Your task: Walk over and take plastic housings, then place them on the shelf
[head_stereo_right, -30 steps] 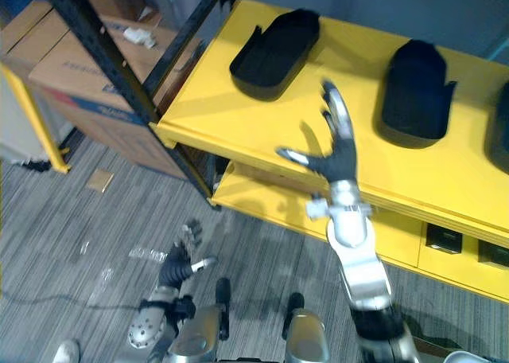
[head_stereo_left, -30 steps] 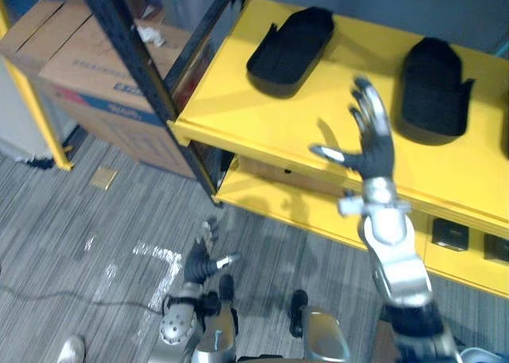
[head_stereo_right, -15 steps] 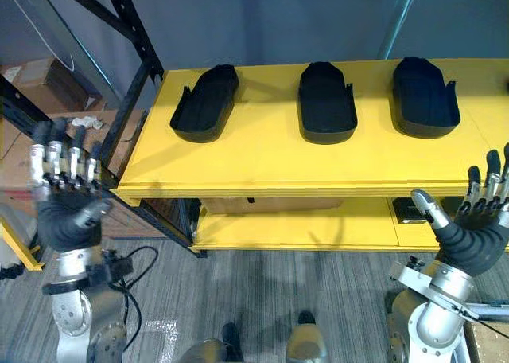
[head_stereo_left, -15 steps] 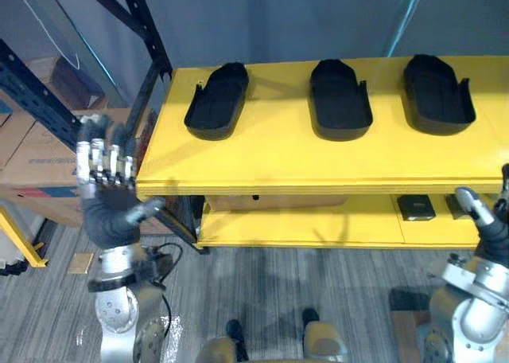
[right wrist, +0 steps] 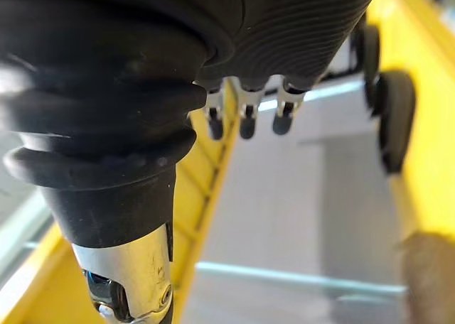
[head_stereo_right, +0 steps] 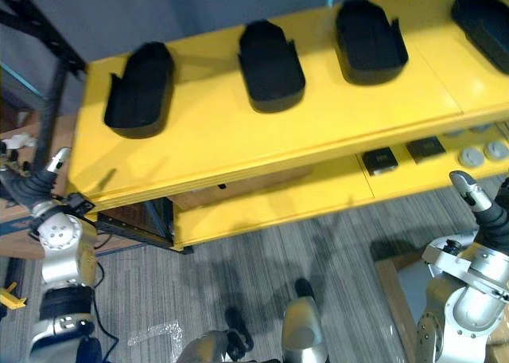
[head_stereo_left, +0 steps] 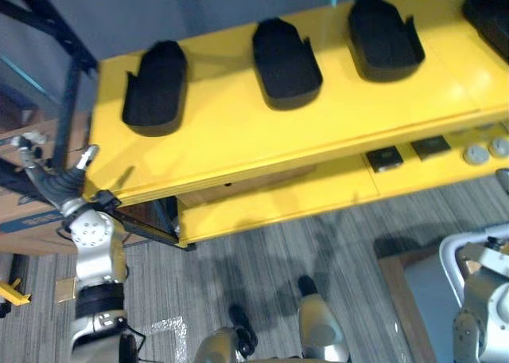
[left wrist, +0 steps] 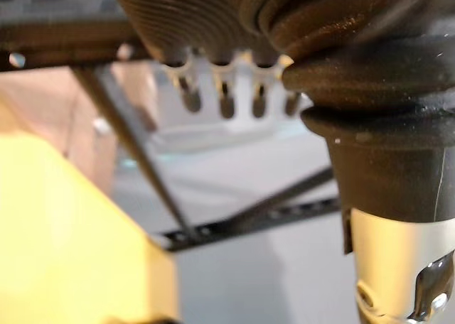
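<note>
Several black plastic housings lie in a row on the yellow shelf top (head_stereo_right: pixel 238 140): one at the left (head_stereo_right: pixel 141 91), one in the middle (head_stereo_right: pixel 270 64), one further right (head_stereo_right: pixel 368 40), and another at the far right edge (head_stereo_right: pixel 481 13). My left hand (head_stereo_right: pixel 32 186) is raised beside the shelf's left front corner, open and holding nothing; its straight fingers (left wrist: pixel 222 96) show in the left wrist view. My right hand (head_stereo_right: pixel 485 212) is low at the right, below the shelf's front edge, open and holding nothing, fingers (right wrist: pixel 245 118) straight.
A lower yellow shelf (head_stereo_right: pixel 270 204) carries small black blocks (head_stereo_right: pixel 380 158) and grey round parts (head_stereo_right: pixel 477 152). A black metal rack post (head_stereo_right: pixel 48 37) stands at the left with a cardboard box behind it. Grey carpet lies in front.
The camera has swung, so the shelf now sits tilted and shifted left. My left hand has risen to the shelf's left corner. The right hand is now low at the right.
</note>
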